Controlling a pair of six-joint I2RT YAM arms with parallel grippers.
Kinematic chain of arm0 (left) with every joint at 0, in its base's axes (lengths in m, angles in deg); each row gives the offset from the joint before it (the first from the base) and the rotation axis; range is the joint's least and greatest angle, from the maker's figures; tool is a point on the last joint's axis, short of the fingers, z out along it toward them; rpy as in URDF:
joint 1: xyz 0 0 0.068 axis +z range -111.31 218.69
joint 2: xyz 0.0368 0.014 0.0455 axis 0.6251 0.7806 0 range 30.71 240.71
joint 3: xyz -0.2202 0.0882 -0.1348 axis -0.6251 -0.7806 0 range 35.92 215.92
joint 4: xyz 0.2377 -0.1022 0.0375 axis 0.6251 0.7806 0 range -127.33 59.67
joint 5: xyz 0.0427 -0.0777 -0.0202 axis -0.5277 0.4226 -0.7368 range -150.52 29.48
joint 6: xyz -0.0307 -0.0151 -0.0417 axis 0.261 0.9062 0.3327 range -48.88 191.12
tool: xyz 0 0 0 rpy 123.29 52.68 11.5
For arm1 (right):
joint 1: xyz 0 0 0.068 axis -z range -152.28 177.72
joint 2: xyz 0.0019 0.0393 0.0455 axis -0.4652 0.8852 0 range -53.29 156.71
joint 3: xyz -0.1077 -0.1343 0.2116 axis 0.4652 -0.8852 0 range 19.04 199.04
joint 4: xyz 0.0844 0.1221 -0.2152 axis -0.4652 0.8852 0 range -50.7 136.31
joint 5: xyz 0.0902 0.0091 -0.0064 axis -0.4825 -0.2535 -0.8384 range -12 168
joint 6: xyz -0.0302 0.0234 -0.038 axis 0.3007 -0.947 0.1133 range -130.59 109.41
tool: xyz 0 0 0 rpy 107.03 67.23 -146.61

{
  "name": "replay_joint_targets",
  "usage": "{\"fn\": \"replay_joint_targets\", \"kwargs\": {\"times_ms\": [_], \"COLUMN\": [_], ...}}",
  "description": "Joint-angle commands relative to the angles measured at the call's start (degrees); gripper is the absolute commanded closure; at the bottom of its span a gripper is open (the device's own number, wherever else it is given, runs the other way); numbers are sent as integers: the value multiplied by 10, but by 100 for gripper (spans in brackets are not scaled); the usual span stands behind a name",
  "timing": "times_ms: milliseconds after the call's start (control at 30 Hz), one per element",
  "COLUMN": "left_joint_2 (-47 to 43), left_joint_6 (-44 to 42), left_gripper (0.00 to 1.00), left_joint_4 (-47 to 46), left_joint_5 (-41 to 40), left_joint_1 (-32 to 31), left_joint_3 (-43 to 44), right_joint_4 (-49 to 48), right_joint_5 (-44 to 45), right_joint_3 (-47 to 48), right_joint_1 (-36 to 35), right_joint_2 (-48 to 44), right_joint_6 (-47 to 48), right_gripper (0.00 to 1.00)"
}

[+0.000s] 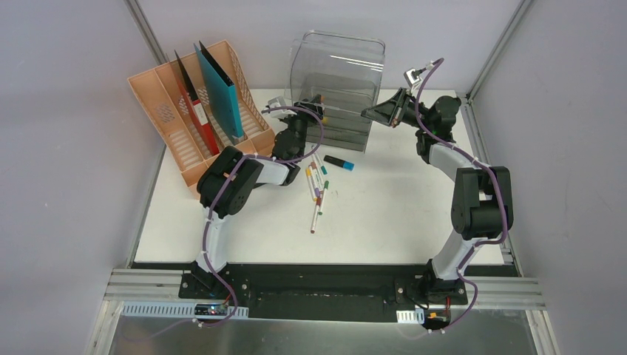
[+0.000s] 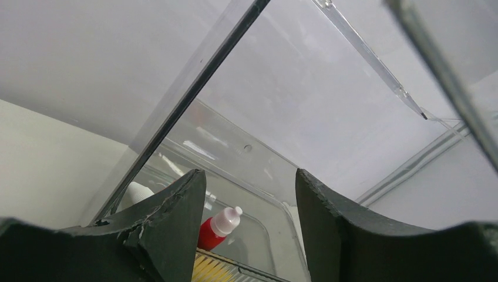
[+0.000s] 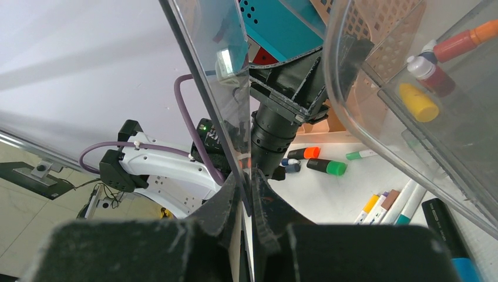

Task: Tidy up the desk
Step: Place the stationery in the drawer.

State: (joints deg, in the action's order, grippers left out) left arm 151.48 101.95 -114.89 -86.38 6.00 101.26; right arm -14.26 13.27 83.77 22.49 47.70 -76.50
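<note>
desk: white desk point(image 1: 414, 214) under both arms, looks partway done
done: some pens point(image 3: 418, 101) in the clear drawer box point(image 1: 336, 81), far edge
to do: loose markers point(image 1: 318, 188) mid-desk
left fingers point(image 2: 176, 217): apart, gripping nothing, at the box
right fingers point(image 3: 223, 211): pinched on its clear wall
writing: none readable

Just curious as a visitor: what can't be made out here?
Top view: inside the clear box, lost to glare and the left gripper.
Left wrist view: the yellow item below the red bottle, cut by the bottom edge.
Right wrist view: the black marker, cut by the edge.
</note>
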Motion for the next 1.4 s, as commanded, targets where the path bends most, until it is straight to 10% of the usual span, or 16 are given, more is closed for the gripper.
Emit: {"fn": "replay_joint_targets", "kwargs": {"times_ms": [0, 1000, 1167, 1367], "left_joint_2": [-14, -243, -327, -457], "left_joint_6": [-14, -169, -210, -236], "left_gripper": [42, 24, 22, 15], "left_joint_4": [-44, -4, 106, 511], "left_joint_5": [11, 182, 172, 161], "left_joint_1": [-4, -4, -3, -1], "left_joint_3": [6, -292, -342, -290], "right_joint_4": [5, 5, 5, 5], "right_joint_5": [-28, -28, -28, -28], "right_joint_3": [13, 12, 12, 12], "right_joint_1": [-7, -7, -8, -7], "right_joint_2": [-18, -13, -10, -8], "right_joint_6": [-17, -14, -14, -14], "right_gripper": [94, 94, 94, 94]}}
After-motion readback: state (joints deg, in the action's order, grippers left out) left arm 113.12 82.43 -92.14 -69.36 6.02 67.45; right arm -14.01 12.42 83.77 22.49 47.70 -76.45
